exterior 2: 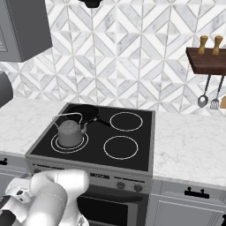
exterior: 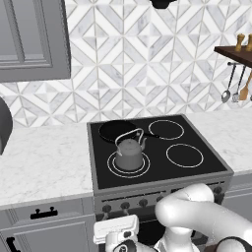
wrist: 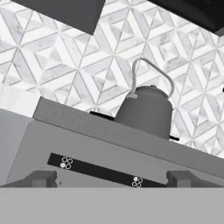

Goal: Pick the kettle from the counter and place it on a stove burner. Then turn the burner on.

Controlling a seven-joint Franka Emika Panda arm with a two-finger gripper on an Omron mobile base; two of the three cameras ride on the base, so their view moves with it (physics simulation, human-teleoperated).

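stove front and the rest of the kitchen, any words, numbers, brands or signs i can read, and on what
No readable words, numbers or brands in any view.
Black strip on the stove front: two small white clusters of circles, burner-layout signs, no text.
Knobs: any markings are too small to tell.
Kettle, pan and cabinets: no labels.

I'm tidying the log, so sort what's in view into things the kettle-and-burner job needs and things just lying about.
Job:
- kettle, sitting on the burner
- stove burner, double-ringed, not glowing
- stove knobs
- counter
- gripper, low before the stove front

Lying about:
- frying pan, rear burner
- hanging utensils
- shakers on the wall shelf
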